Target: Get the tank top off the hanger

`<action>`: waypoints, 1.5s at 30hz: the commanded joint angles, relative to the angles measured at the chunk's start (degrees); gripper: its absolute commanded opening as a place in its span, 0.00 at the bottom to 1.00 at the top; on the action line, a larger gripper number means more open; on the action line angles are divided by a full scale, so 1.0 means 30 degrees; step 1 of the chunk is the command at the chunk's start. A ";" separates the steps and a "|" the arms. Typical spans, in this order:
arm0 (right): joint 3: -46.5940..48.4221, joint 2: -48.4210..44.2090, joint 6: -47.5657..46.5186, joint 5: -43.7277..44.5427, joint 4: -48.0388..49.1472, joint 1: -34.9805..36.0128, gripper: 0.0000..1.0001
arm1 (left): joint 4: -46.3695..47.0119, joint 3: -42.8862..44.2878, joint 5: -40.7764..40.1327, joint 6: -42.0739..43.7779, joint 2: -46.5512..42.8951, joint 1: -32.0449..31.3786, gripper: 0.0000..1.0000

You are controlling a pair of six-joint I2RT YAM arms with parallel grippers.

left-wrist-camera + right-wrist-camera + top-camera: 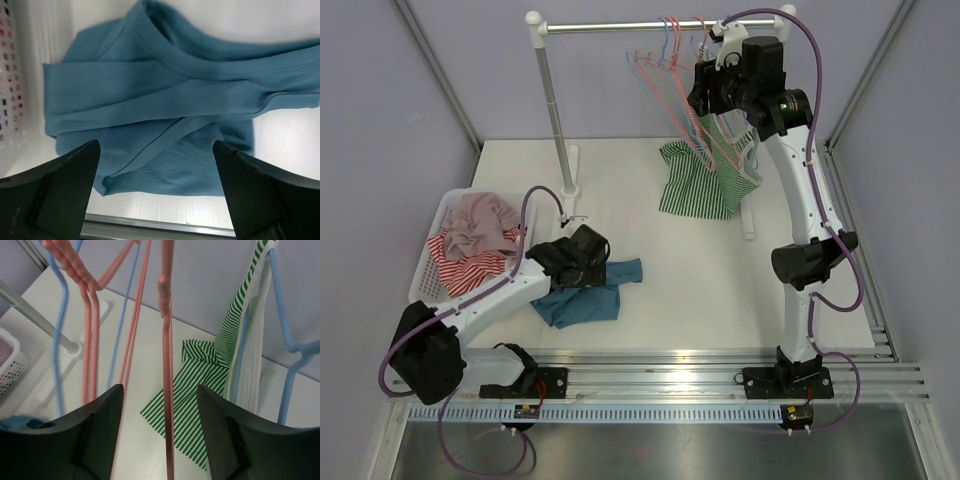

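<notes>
Tank top (pixel 705 180): green/white stripes, upper part hung on a blue hanger (pixel 282 315) at the right end of the rail (pixel 610 27), lower part slumped on the bench (pixel 660 310) at back right. Right fingers (pixel 97 435) spread wide up by the rail, pink wire (pixel 167 365) btwn them, gripping nothing. Left fingers (pixel 60 185) wide open, empty, over blue top (pixel 165 100) beside basket (pixel 432 225). Open bench btwn the two garments.

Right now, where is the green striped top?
Top view, back right: the top hangs from a hanger by the right gripper, hem on the table.
</notes>
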 commanded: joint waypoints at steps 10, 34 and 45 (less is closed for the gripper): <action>-0.4677 -0.7604 0.0771 -0.2708 0.0473 -0.0081 1.00 | 0.4433 -0.2887 0.0317 -0.2074 0.3918 -0.0044 0.93; -1.6049 -1.9450 0.2384 -0.2654 0.4019 -0.0110 0.99 | -0.4261 0.9057 -0.4369 0.1614 -0.3285 0.4698 0.00; -1.7251 -2.0242 0.2149 -0.1339 0.3872 -0.0110 0.99 | -0.4119 1.3869 0.0338 0.3991 0.0345 1.4658 0.00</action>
